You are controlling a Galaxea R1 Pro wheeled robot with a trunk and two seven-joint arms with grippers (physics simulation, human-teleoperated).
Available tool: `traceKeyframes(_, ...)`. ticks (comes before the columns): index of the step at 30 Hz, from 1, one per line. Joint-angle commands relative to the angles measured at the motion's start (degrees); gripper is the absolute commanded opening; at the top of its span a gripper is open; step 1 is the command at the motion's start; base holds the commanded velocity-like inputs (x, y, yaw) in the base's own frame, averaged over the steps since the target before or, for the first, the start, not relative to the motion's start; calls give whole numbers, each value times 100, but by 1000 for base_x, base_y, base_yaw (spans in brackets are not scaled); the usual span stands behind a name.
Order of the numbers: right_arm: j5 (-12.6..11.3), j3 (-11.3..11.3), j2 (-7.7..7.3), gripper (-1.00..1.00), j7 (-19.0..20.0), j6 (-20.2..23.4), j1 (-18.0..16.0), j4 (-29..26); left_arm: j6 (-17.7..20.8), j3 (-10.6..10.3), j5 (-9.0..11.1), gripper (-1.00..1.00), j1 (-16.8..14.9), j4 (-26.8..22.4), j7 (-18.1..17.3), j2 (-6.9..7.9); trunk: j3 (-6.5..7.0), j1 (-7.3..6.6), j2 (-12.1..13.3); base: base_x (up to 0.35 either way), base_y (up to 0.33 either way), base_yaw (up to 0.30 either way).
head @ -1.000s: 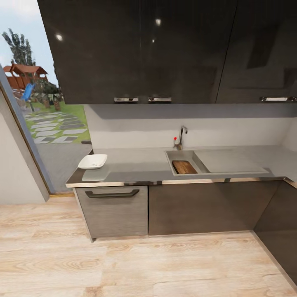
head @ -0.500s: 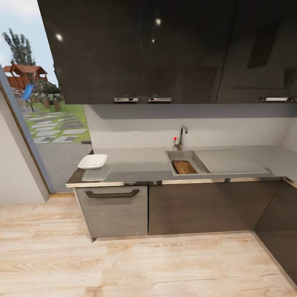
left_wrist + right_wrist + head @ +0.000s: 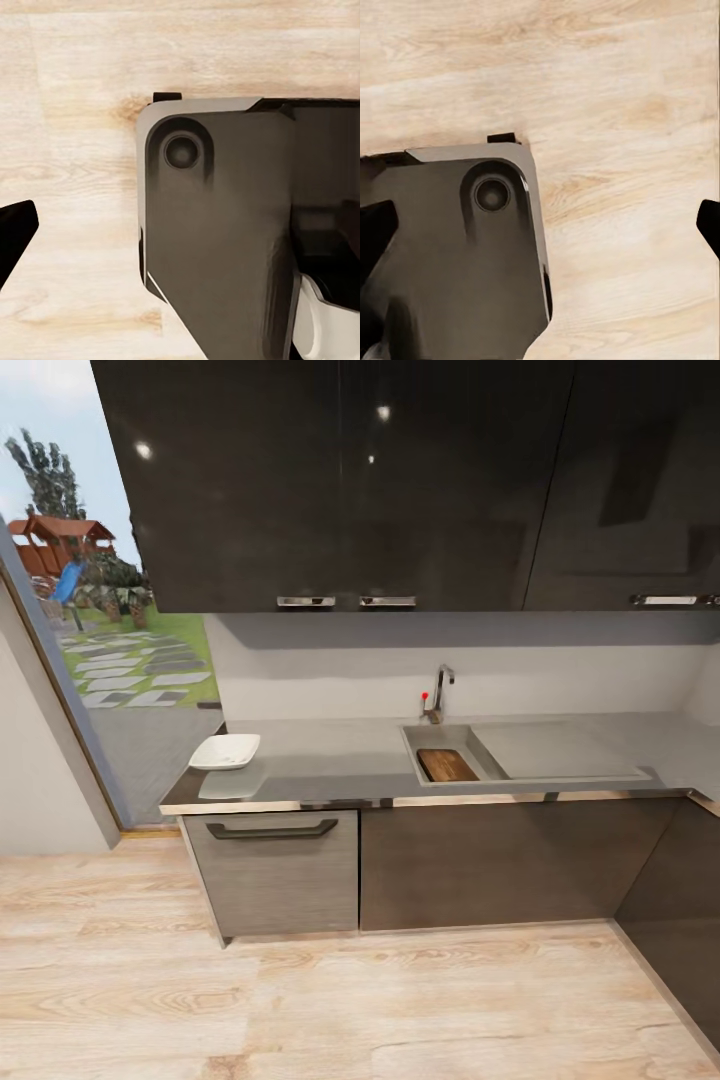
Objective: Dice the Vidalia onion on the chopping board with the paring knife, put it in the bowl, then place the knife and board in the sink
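Brown chopping board point(image 3: 447, 764) lay in the sink point(image 3: 457, 738), bowl point(image 3: 225, 751) at the table's point(image 3: 330, 755) left end; both hands' fingers spread open above the floor point(image 3: 82, 90).
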Motion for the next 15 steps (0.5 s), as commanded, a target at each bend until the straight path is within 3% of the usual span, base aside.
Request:
traceKeyframes(1, -42, 49, -1, 100, -19, -256, -4, -6, -43, -45, 61, 100, -10, 26, -29, 0, -13, 3, -13, 0, 0, 0)
traceKeyframes(5, -44, 50, 0, 100, -17, -529, -4, -12, -44, -45, 61, 100, -9, 26, -29, 0, -13, 3, -13, 0, 0, 0)
traceKeyframes(15, -47, 50, 0, 100, -16, -571, -4, -12, -45, -45, 61, 100, -11, 26, -29, 0, -13, 3, -13, 0, 0, 0)
